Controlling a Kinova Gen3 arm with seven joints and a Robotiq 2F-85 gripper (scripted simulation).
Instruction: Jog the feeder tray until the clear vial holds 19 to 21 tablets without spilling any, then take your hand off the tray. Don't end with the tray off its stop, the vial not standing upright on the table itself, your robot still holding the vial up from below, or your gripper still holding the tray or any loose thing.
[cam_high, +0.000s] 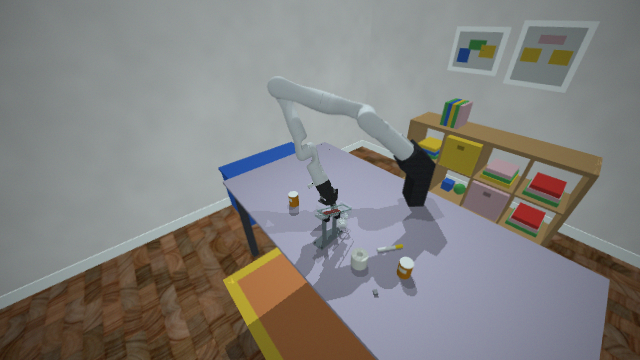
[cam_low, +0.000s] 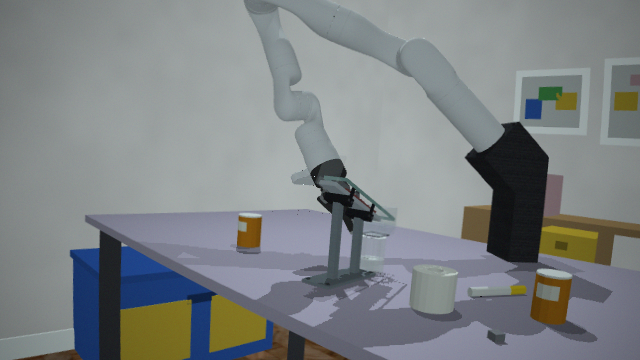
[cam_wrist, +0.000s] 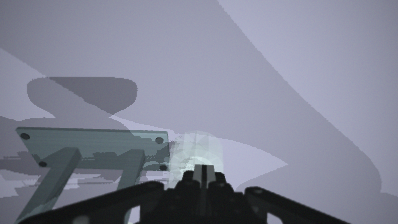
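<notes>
The feeder tray (cam_high: 326, 217) (cam_low: 376, 203) sits on its grey-green stand (cam_high: 324, 242) (cam_low: 335, 245) (cam_wrist: 100, 150), sloping down to the right in the exterior view. A reddish strip shows in it; whether it rests on its stop cannot be told. The clear vial (cam_low: 373, 247) (cam_wrist: 196, 150) appears upright on the table beside the stand's base, under a clear funnel-like part (cam_low: 388, 221) at the tray's low end. Whitish contents show low in the vial; tablets cannot be counted. My gripper (cam_low: 350, 228) (cam_wrist: 203, 178) is shut and empty, behind the tray and the posts. Contact with tray or vial is unclear.
An orange bottle (cam_high: 293, 199) (cam_low: 249, 231) stands left of the stand. A white roll-like cylinder (cam_high: 359, 260) (cam_low: 433, 290), a white-yellow marker (cam_high: 389, 248) (cam_low: 496, 291), a second orange bottle (cam_high: 405, 268) (cam_low: 550, 297) and a small grey block (cam_high: 375, 292) (cam_low: 496, 336) lie to the right.
</notes>
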